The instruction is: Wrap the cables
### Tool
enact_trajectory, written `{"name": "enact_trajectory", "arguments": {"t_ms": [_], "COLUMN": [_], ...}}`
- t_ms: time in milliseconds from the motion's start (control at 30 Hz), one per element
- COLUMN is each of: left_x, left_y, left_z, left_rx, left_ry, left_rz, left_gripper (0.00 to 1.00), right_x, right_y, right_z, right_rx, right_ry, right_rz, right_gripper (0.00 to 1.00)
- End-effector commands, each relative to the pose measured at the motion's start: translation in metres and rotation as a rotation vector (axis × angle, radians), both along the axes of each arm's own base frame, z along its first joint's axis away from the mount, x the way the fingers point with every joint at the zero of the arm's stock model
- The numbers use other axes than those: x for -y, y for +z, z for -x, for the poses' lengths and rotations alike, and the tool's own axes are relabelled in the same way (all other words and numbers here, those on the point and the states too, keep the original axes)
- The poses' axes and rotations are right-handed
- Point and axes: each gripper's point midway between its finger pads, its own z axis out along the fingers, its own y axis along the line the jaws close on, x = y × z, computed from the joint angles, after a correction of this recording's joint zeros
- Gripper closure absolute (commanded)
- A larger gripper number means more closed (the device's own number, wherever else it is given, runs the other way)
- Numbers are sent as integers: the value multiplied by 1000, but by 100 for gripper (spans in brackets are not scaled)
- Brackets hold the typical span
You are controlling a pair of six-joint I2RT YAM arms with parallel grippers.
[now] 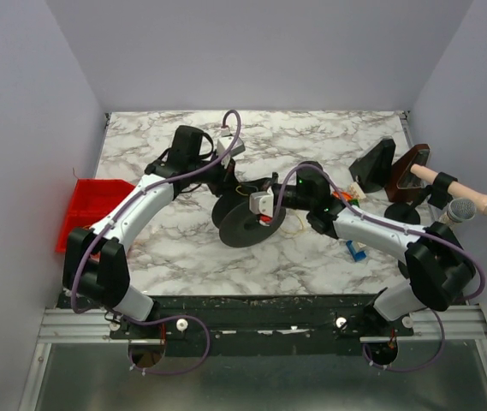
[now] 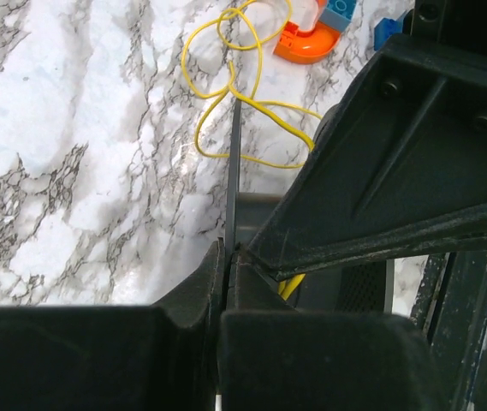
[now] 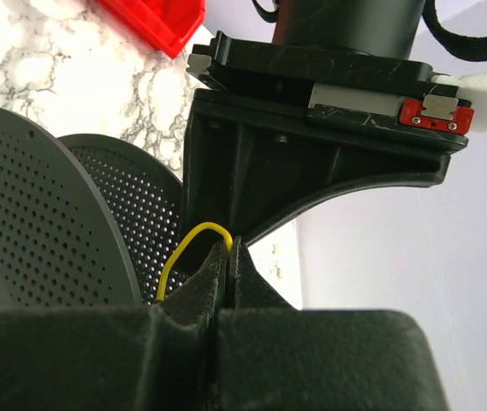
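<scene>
The yellow cable [image 2: 226, 86] lies in loose loops on the marble table and runs up to a black spool [image 1: 243, 221] made of two perforated discs [image 3: 38, 223]. My left gripper [image 2: 226, 248] is shut on the thin edge of one spool disc [image 2: 234, 171] and holds the spool upright at mid-table [image 1: 226, 184]. My right gripper [image 3: 229, 244] is shut on a short arch of the yellow cable [image 3: 183, 244] right beside the spool [image 1: 264, 204]. The left gripper's body [image 3: 311, 128] fills the view just behind it.
A red bin [image 1: 89, 210] stands at the table's left edge. An orange curved piece [image 2: 307, 38] and a blue brick [image 2: 339, 13] lie past the cable loops. Dark wedge stands [image 1: 373, 163], a wooden roller [image 1: 461, 190] and another blue brick [image 1: 356, 249] are at the right.
</scene>
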Motion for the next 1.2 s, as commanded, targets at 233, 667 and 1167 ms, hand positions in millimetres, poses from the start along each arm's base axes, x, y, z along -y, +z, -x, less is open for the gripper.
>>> {"name": "enact_trajectory", "arguments": {"t_ms": [233, 667, 1167], "left_x": [20, 44, 38], "left_y": [29, 40, 9], "left_z": [-33, -32, -53], "left_rx": [78, 116, 205], "left_ry": [41, -105, -144], "left_rz": [77, -2, -385], "left_gripper": [100, 100, 100], "right_x": [7, 55, 53], "right_y": [-28, -15, -19], "right_z": [-3, -40, -22], "right_rx": [-130, -93, -117], "right_ry": [40, -82, -42], "right_rz": [91, 88, -18], "right_gripper": [99, 99, 99]}}
